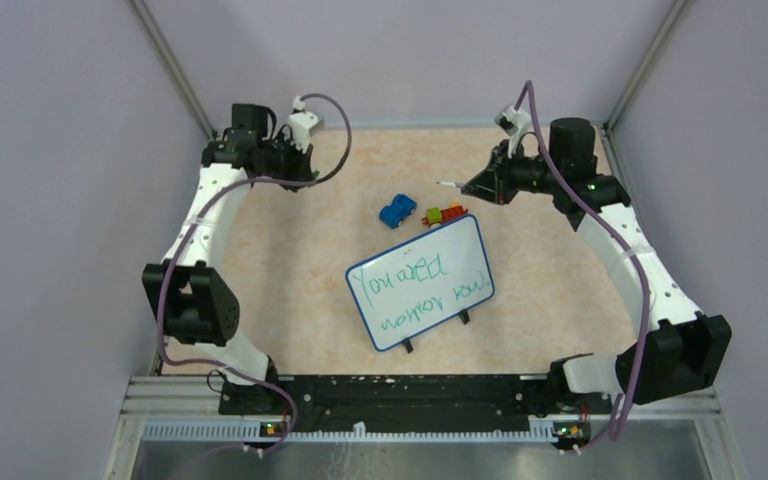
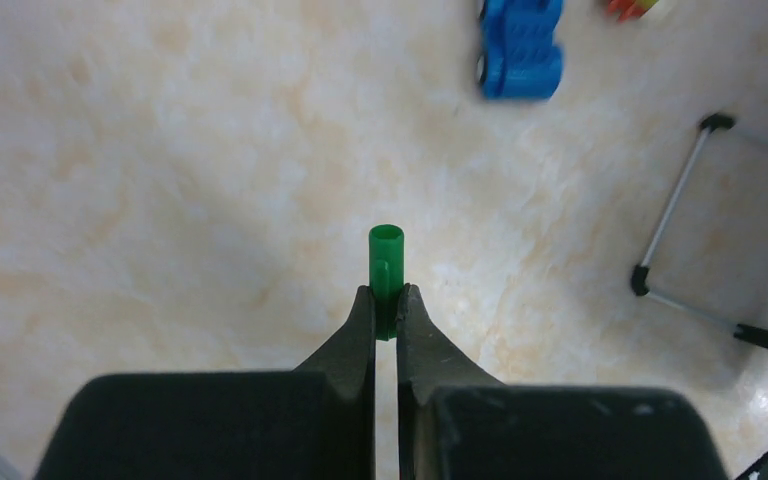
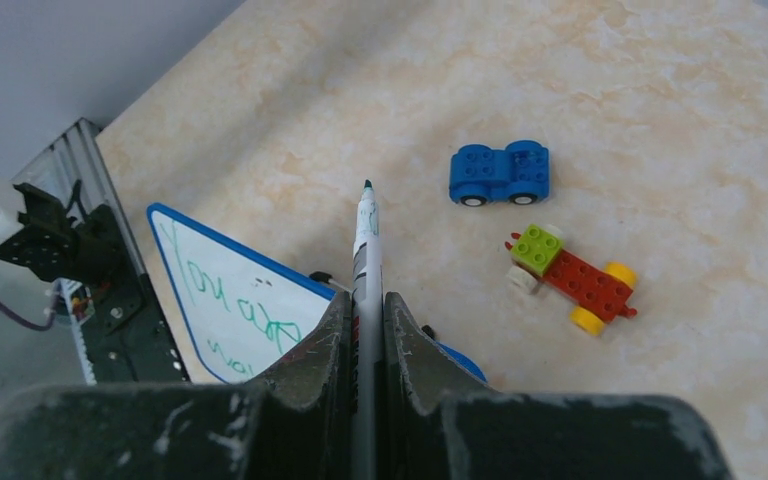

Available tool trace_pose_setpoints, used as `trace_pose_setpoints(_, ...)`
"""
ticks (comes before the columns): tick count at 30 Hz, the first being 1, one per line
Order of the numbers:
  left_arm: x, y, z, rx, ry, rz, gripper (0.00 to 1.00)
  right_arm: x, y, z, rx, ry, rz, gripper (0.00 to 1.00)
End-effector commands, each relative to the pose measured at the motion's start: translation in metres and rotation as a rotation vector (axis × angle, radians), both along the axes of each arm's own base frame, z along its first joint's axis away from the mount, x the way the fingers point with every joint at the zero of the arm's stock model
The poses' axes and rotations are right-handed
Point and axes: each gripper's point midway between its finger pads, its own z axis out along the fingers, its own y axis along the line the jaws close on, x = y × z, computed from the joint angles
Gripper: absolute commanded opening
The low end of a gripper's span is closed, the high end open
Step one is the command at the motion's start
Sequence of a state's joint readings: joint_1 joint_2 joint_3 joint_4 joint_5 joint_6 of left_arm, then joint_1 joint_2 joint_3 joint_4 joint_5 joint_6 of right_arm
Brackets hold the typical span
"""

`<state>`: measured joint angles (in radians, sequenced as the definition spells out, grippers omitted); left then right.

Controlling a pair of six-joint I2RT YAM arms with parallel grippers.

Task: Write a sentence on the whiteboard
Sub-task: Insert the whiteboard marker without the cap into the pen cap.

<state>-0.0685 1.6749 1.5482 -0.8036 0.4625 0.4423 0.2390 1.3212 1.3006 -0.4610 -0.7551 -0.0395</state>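
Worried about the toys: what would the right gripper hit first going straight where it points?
Likely bare table: the marker in the right gripper aims beside the blue car, not at it; depth unclear.

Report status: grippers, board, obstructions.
Left gripper shut on green cap. Right gripper shut on marker, uncapped, off the whiteboard. Sentence written. Blue car, red car by its far edge.

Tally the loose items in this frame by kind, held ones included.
Whiteboard: 1
Toy cars: 2 (blue car, red brick car)
Marker: 1
Green marker cap: 1
Total: 5
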Motion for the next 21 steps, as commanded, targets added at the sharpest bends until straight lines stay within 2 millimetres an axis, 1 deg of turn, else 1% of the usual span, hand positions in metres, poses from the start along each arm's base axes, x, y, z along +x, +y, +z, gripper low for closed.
trace_pose_setpoints(1, -0.034, -0.048, 0.088, -0.096, -0.158, -0.244, 0.00, -0.013, 0.000, 0.032, 0.122, -0.025, 0.074, 0.00)
trace_pose_setpoints(3, -0.048, -0.071, 0.104, -0.088, -0.204, -0.330, 0.00, -0.017, 0.001, 0.036, 0.153, -0.018, 0.092, 0.00)
trace_pose_setpoints(4, -0.056, -0.083, 0.108, -0.075, -0.224, -0.379, 0.00, -0.020, 0.002, 0.038, 0.165, -0.014, 0.105, 0.00)
trace_pose_setpoints(6, -0.074, -0.108, 0.112, -0.049, -0.263, -0.478, 0.00, -0.026, 0.004, 0.040, 0.188, 0.007, 0.127, 0.00)
trace_pose_setpoints(9, -0.096, -0.134, 0.117, -0.037, -0.306, -0.581, 0.00, -0.038, 0.007, 0.042, 0.223, 0.039, 0.170, 0.00)
trace_pose_setpoints(12, -0.109, -0.150, 0.115, -0.019, -0.312, -0.644, 0.00, -0.056, 0.012, 0.043, 0.269, 0.085, 0.239, 0.00)
trace_pose_setpoints(13, -0.118, -0.158, 0.111, -0.007, -0.307, -0.692, 0.00, -0.061, 0.012, 0.042, 0.280, 0.100, 0.256, 0.00)
trace_pose_setpoints(16, -0.138, -0.173, 0.103, 0.035, -0.313, -0.785, 0.00, -0.071, 0.013, 0.039, 0.294, 0.132, 0.287, 0.00)
trace_pose_setpoints(18, -0.143, -0.180, 0.103, 0.042, -0.343, -0.805, 0.00, -0.078, 0.013, 0.035, 0.299, 0.155, 0.311, 0.00)
trace_pose_setpoints(21, -0.148, -0.185, 0.106, 0.043, -0.372, -0.821, 0.00, -0.088, 0.012, 0.029, 0.298, 0.181, 0.334, 0.00)
